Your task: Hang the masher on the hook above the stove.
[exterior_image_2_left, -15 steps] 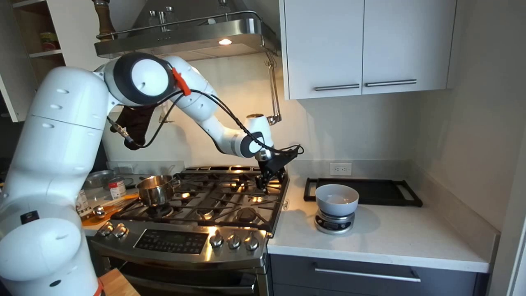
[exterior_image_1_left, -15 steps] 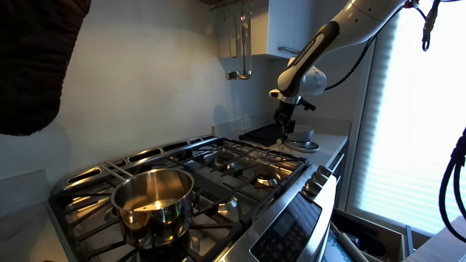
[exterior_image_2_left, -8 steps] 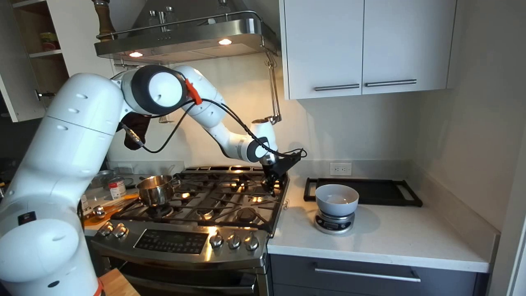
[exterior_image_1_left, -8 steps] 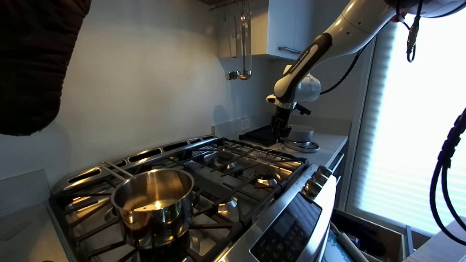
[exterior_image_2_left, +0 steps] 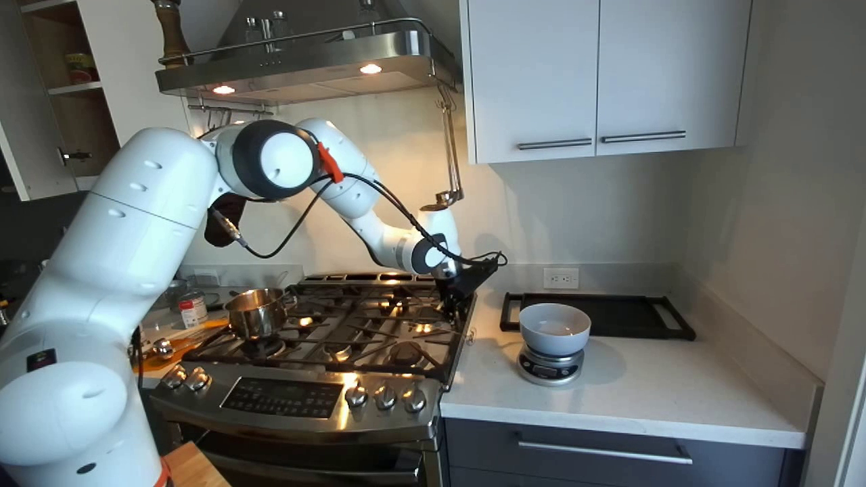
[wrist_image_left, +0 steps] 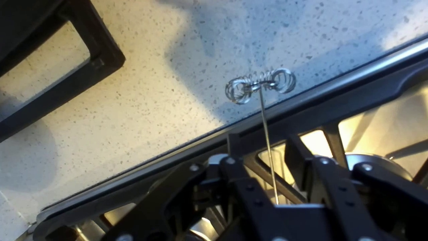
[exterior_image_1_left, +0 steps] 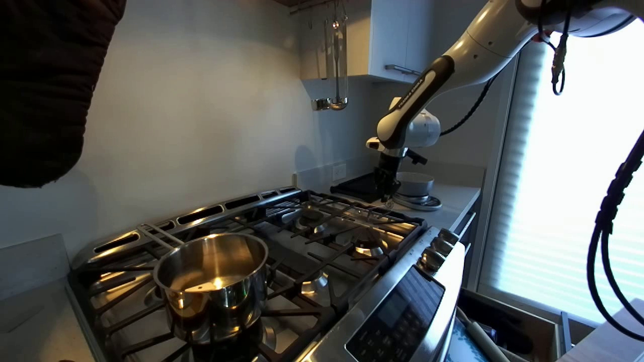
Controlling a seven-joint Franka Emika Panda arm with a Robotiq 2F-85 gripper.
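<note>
- Wrist view: the tool (wrist_image_left: 265, 147) is spread, the thin rod of the masher (wrist_image_left: 264, 122) showing in its gap.
- The masher crosses the edge of the stove (wrist_image_left: 334, 107), coiled head over the surface (wrist_image_left: 133, 110).
- A pot (exterior_image_2_left: 257, 320) sits on the stove.

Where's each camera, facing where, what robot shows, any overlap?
Wrist view: behind the gripper, looking down at the masher; gripper shows.
An exterior view: at the pot end of the stove, looking along it toward the bowl; forearm and gripper show.
An exterior view: facing stove and hood from the front; most of the arm shows.
Both exterior views share stove, pot, bowl, gripper.
</note>
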